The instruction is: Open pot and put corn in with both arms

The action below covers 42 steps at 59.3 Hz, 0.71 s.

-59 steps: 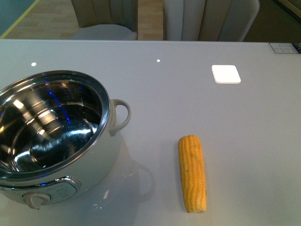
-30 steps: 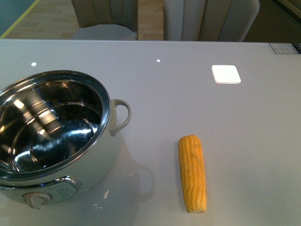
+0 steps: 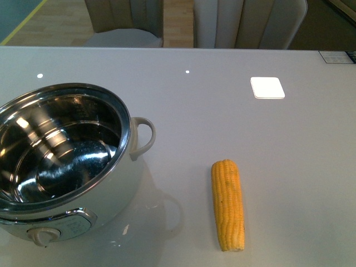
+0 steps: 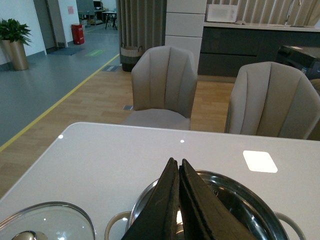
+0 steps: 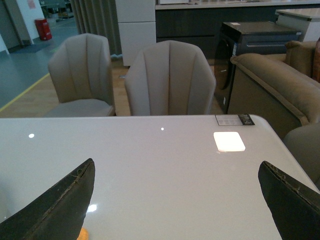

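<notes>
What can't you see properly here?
Front view: the pot runs off the left edge; the label is too small to read.
Left wrist view: the edge cuts the lid; the left gripper covers much of the pot.
Right wrist view: only a sliver of corn shows at the edge.

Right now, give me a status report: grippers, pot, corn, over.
Left gripper shut, empty. Right gripper open, empty. Pot open, glass lid on the table beside it. Corn cob on the table, outside the pot. Nothing between them.
</notes>
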{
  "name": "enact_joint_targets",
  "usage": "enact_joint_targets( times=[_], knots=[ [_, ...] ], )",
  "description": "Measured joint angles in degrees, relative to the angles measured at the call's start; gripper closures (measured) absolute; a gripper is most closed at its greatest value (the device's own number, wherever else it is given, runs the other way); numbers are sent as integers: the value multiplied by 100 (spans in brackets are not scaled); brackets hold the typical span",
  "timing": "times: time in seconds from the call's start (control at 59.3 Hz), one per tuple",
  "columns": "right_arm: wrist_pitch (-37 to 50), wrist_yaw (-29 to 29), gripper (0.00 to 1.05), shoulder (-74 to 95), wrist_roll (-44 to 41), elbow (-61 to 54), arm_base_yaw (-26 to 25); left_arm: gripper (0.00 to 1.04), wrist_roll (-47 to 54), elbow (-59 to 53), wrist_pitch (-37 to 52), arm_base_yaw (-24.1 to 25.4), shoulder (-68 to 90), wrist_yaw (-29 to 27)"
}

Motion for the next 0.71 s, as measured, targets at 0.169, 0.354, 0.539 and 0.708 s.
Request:
enact_joint_targets(
  times=[0.169, 0.354, 0.539, 0.708],
  knots=[
    [0, 0, 9, 0, 0, 0, 0, 101, 2, 0, -286, 0, -289, 0],
    [0, 0, 9, 0, 0, 0, 0, 101, 2, 2, -1010, 0, -852, 4],
    [0, 0, 9, 0, 0, 0, 0, 101, 4, 2, -1445, 0, -1414, -2],
    [0, 0, 9, 0, 0, 0, 0, 101, 4, 2, -1456, 0, -1425, 0]
  ],
)
